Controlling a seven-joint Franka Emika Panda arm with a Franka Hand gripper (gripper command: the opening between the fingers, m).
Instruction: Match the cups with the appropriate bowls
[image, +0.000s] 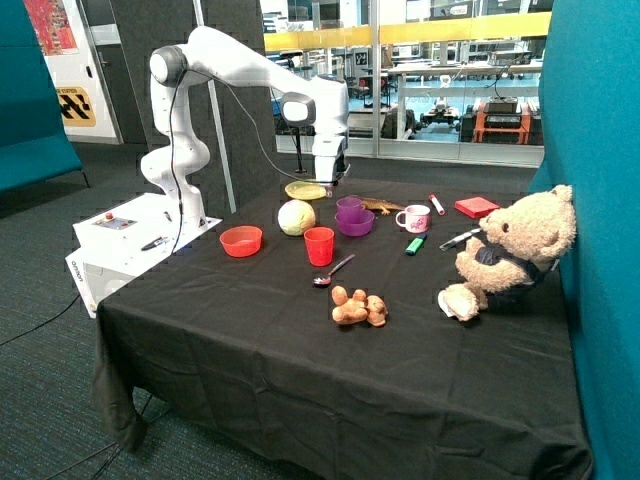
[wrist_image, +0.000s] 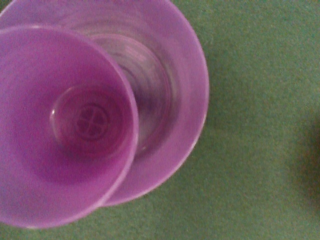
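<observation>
The purple cup (image: 349, 207) stands upright inside the purple bowl (image: 357, 226) near the middle of the table; the wrist view looks straight down into the cup (wrist_image: 70, 125) and the bowl (wrist_image: 175, 95). The red cup (image: 319, 245) stands on the cloth in front of the purple bowl. The red-orange bowl (image: 241, 241) lies apart from it, toward the robot's base, and holds nothing. My gripper (image: 331, 180) hangs just above and slightly behind the purple cup and holds nothing that shows.
A yellow-green plate (image: 305, 189) lies behind a pale green ball (image: 296, 217). A spoon (image: 333, 271), a brown soft toy (image: 358, 307), a white-and-pink mug (image: 414, 217), a green marker (image: 415, 244), a red box (image: 476, 207) and a teddy bear (image: 510, 250) are on the table.
</observation>
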